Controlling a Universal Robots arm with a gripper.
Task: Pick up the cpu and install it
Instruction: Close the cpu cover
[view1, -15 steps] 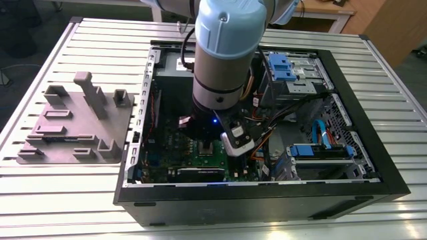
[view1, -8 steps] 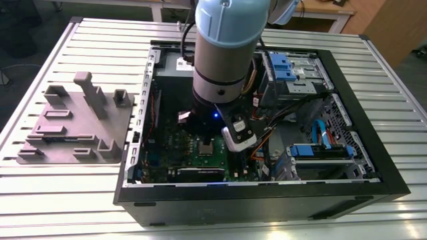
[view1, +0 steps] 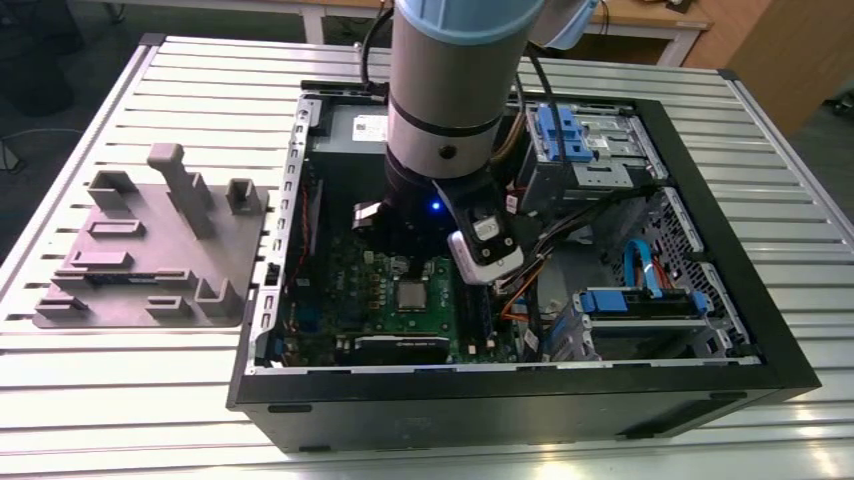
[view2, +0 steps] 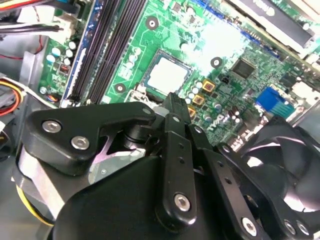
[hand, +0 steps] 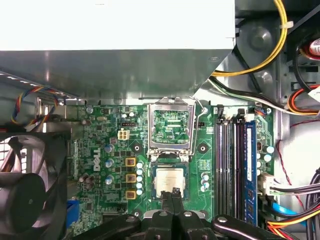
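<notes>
The cpu (hand: 169, 181) is a small silvery square lying flat in the socket of the green motherboard (hand: 102, 150), with the metal socket frame (hand: 171, 125) flipped up beside it. It also shows in the exterior view (view1: 410, 293) and in the second wrist view (view2: 167, 76). My gripper (hand: 175, 193) hangs just over the cpu's near edge. Its black fingers (view2: 172, 117) are pressed together with nothing between them. The arm (view1: 454, 100) reaches down into the open computer case (view1: 534, 405).
A large grey power supply (hand: 115, 45) borders the socket. A black fan (hand: 25, 200), memory slots (hand: 235, 160) and loose cables (hand: 295, 100) flank it. Blue drive bays (view1: 587, 130) sit at the exterior view's right. A grey fixture plate (view1: 147, 250) lies outside the case.
</notes>
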